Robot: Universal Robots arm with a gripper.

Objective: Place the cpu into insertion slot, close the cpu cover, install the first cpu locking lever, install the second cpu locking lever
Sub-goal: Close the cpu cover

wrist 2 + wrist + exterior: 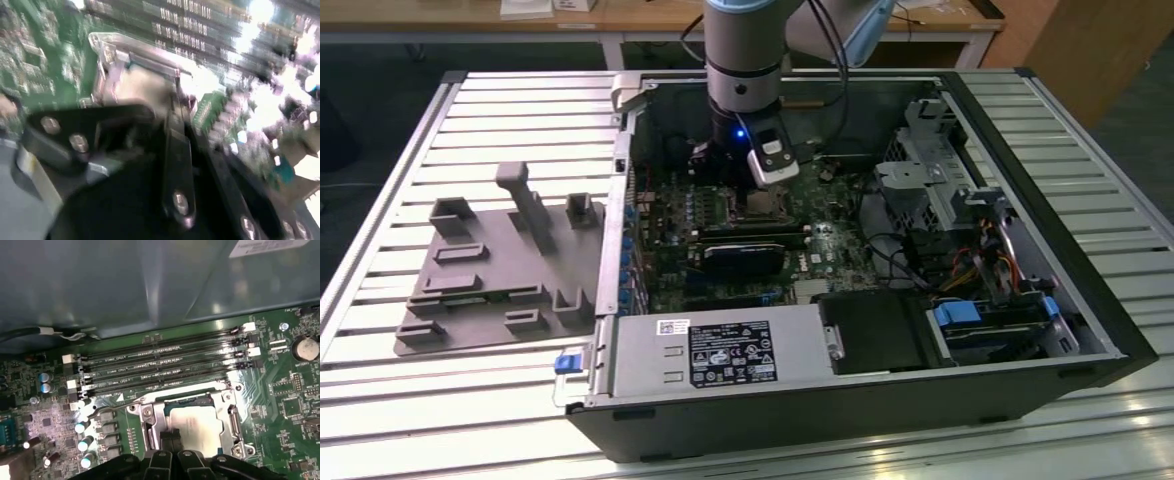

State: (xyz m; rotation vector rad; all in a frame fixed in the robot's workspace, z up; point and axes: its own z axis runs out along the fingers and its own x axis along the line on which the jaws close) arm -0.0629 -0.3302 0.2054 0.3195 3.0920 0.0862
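Note:
In the first wrist view the cpu (192,426) lies flat in the insertion slot (220,395), its silver-grey top showing through the square cut-out of the cpu cover (151,422). The cover lies down over the chip. My gripper (170,441) hangs right at the cover's near edge, its two dark fingertips pressed together with nothing seen between them. In the exterior view the gripper (744,192) is low inside the open computer case, just above the slot (758,207). The second wrist view is blurred: black finger links (176,160) in front of the silver cover (125,55).
Several long black memory slots (160,365) run just beyond the socket, with capacitors (82,427) to one side. A black card (744,252) lies across the board. The power supply (720,355) and drive bays (987,320) crowd the case. A grey fixture plate (494,270) sits on the table.

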